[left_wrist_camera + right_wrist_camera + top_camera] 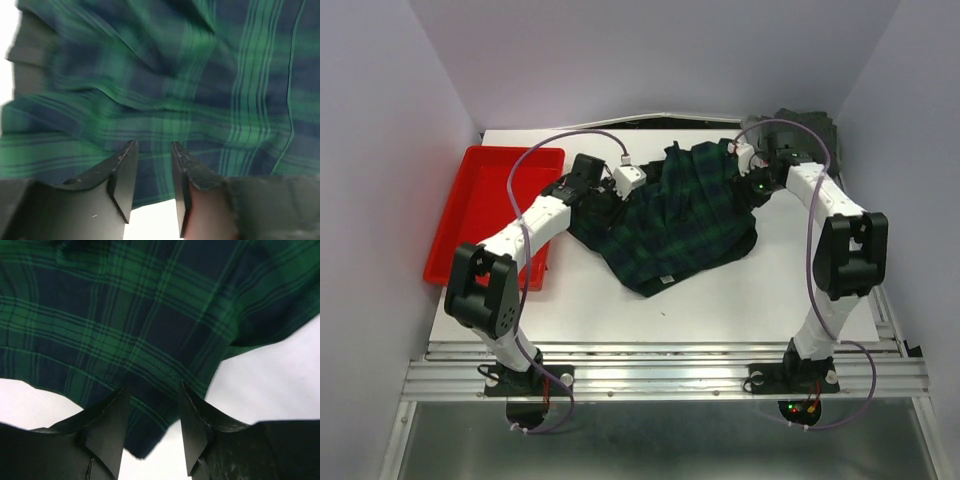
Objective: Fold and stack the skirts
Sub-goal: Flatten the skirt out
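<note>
Left end effector [153, 146] and right end effector [154, 390] are open and empty above plaid skirt [685, 215] (long axis left-right).

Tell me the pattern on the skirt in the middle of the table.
The skirt is green-and-navy plaid, clearest in the right wrist view.

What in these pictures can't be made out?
Top view: dark cloth at the far right corner, mostly hidden behind the right arm.
Top view: whatever lies under the plaid skirt.
Left wrist view: skirt's left edge, blurred.
Wrist views: the rest of the scene, blocked by the skirt.
</note>
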Robot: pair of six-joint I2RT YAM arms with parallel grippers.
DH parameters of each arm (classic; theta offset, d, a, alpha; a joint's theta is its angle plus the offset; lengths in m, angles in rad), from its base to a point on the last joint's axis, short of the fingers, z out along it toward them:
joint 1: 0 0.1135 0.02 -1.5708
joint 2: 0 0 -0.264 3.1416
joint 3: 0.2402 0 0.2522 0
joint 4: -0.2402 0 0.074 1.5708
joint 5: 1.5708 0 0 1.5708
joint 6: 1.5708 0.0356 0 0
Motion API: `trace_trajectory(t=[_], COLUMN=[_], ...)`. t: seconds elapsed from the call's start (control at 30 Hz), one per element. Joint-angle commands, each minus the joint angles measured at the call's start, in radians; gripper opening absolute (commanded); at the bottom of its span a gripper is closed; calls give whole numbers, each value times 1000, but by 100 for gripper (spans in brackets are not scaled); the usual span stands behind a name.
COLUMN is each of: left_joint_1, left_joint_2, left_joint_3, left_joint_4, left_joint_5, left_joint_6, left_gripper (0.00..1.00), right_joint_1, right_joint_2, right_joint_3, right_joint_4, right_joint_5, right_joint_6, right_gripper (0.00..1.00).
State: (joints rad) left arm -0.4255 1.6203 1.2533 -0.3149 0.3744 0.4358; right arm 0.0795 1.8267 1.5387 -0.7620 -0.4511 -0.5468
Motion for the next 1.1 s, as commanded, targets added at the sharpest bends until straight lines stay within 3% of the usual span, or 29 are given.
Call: trace_trajectory(t=[0.0,0.17,0.23,0.33,0.43,0.63,0.73,0.9,1.07], left_joint_1=[-15,-120,-215,-323,-361,-375,-374,-363,-329], left_joint_2=[-28,-37,-40,-11,41,7,-63,-118,-238], left_joint_3=[-38,-152,-220,-290,-310,-325,-348,-399,-327], left_joint_4=[-13,-27,-21,-7,-12,-68,-145,-220,-253], left_joint_5=[35,-9,-64,-113,-126,-126,-144,-170,-77], left_joint_6=[46,193,219,228,218,265,346,396,383], left_gripper=[42,39,37,37,37,39,44,44,46], right_joint_1=[26,26,26,17,17,17,8,-40,-40], right_joint_2=[81,134,111,76,8,-76,-75,-44,-87], right_joint_3=[3,-78,-165,-254,-285,-259,-305,-364,-302], right_joint_4=[-53,-83,-68,-53,-63,-103,-105,-82,-146], right_joint_5=[66,236,305,336,310,334,402,437,304], right_joint_6=[104,47,12,-22,-38,-65,-113,-145,-128], right_gripper=[46,43,41,40,41,42,42,41,43])
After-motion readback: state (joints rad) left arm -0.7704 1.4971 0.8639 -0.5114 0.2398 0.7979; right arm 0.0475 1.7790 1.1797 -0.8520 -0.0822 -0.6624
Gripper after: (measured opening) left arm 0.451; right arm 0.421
